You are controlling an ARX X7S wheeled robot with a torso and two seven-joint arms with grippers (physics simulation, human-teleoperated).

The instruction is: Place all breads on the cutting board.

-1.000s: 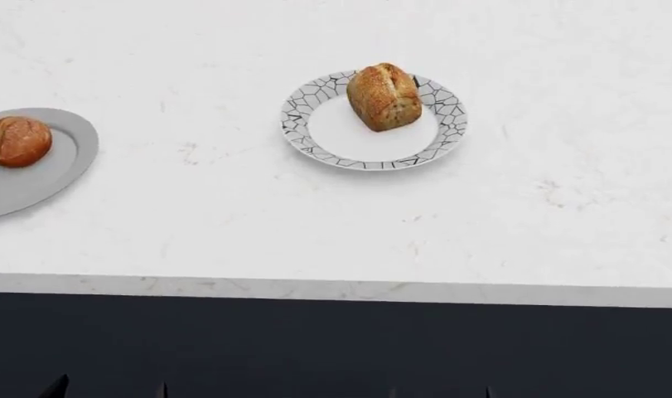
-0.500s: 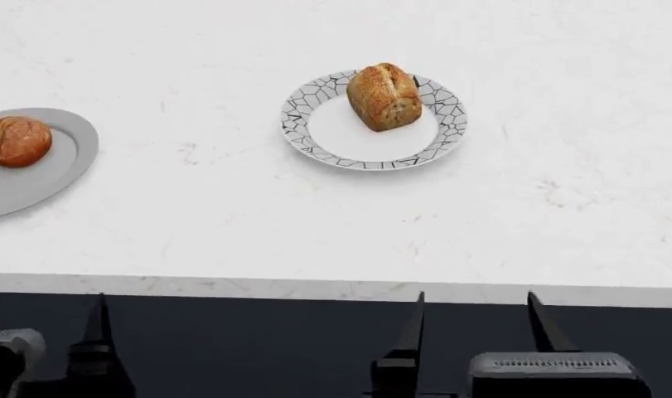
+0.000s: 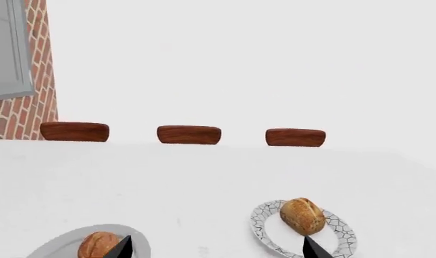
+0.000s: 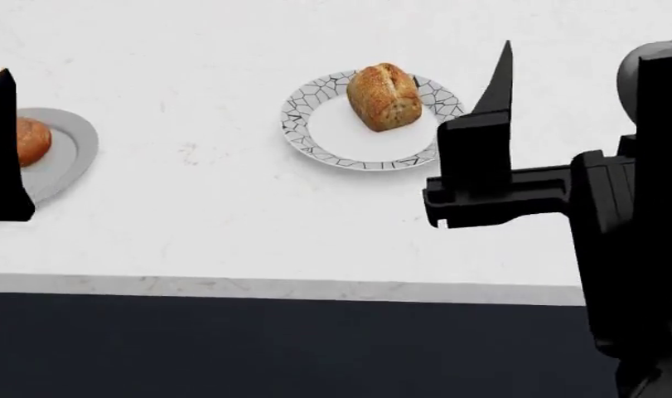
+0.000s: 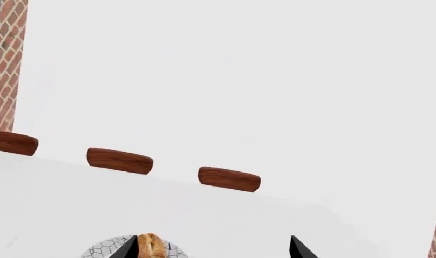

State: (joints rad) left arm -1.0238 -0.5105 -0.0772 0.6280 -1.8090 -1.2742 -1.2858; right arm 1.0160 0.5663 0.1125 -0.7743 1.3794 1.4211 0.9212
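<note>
The oblong bread (image 4: 384,97) with a split top lies on a black-and-white patterned plate (image 4: 313,137) at the counter's middle. The rounder reddish bread (image 4: 28,141) sits on a grey plate (image 4: 65,162) at the left, half hidden behind a finger (image 4: 4,149) of my left gripper. My left gripper (image 3: 216,250) is open and empty, raised short of both breads (image 3: 97,246) (image 3: 302,216). My right gripper (image 4: 596,37) is also open and empty, to the right of the patterned plate; the oblong bread (image 5: 150,246) shows beside one of its fingertips. The cutting board is out of view.
The white counter (image 4: 203,224) has its front edge near me, with a dark cabinet face below. Three brown wooden blocks (image 3: 189,134) line the counter's far edge. A brick wall (image 3: 31,64) stands at the far left.
Both arms have risen from the bottom edge of the head view to over the counter. The left finger now covers part of the round bread. Neither bread nor plate has moved.
</note>
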